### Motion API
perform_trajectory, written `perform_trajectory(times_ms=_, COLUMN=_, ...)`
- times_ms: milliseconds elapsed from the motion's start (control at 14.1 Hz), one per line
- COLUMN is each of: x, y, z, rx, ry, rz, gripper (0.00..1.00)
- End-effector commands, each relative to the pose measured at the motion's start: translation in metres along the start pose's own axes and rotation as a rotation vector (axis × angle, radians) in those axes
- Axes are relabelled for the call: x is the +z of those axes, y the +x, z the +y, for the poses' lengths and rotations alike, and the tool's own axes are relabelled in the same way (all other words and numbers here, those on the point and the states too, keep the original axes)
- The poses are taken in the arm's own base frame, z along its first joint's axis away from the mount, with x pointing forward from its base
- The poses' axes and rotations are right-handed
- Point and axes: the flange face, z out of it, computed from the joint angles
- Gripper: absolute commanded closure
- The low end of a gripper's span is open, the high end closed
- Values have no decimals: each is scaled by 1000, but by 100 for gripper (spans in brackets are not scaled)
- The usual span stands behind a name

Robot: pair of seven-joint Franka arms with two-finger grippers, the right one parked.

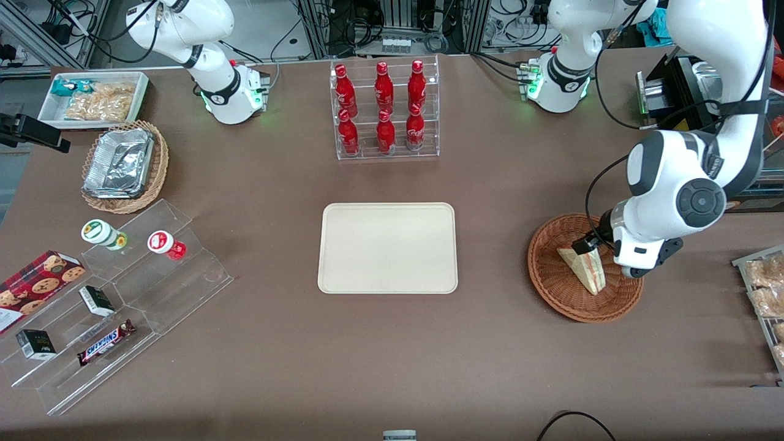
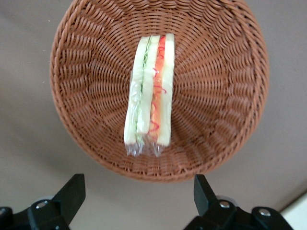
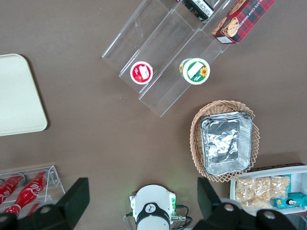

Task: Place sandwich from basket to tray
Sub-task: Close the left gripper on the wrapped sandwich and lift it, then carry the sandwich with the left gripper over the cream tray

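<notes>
The sandwich (image 1: 585, 269) is a clear-wrapped wedge of white bread with red-orange and green filling. It lies in the round reddish-brown wicker basket (image 1: 551, 293) toward the working arm's end of the table. My left gripper (image 1: 589, 245) hangs above the basket, open and empty, not touching the sandwich. In the left wrist view the sandwich (image 2: 149, 91) lies edge-up in the middle of the basket (image 2: 220, 96), and the gripper (image 2: 138, 191) has its fingers spread wide just outside the basket's rim. The cream tray (image 1: 388, 248) lies flat and bare at the table's middle.
A clear rack of red bottles (image 1: 384, 110) stands farther from the front camera than the tray. A stepped acrylic stand with snacks (image 1: 122, 294), a tan basket of foil containers (image 1: 122, 164) and a white snack bin (image 1: 95, 98) lie toward the parked arm's end. Bagged snacks (image 1: 765, 288) sit near the basket.
</notes>
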Motion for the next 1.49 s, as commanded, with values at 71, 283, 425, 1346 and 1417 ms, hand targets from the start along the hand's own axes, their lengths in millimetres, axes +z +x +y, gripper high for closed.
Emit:
perform_trajectory(times_ms=71, x=26, y=2, z=1, rx=-42, ry=-21, rz=21, gripper=0)
perform_trajectory(times_ms=283, x=50, y=18, z=0, rx=-75, ry=-58, rz=43, gripper=0)
perform_trajectory(times_ms=425, x=63, y=24, z=3, rx=-80, ry=-75, rz=51, gripper=0)
perform_trajectory(times_ms=1346, x=31, y=17, z=12, rx=-17, ry=-94, rz=123, gripper=84)
perform_trajectory(times_ms=1417, x=12, y=2, z=30, rx=25, ry=-87, rz=120, gripper=84)
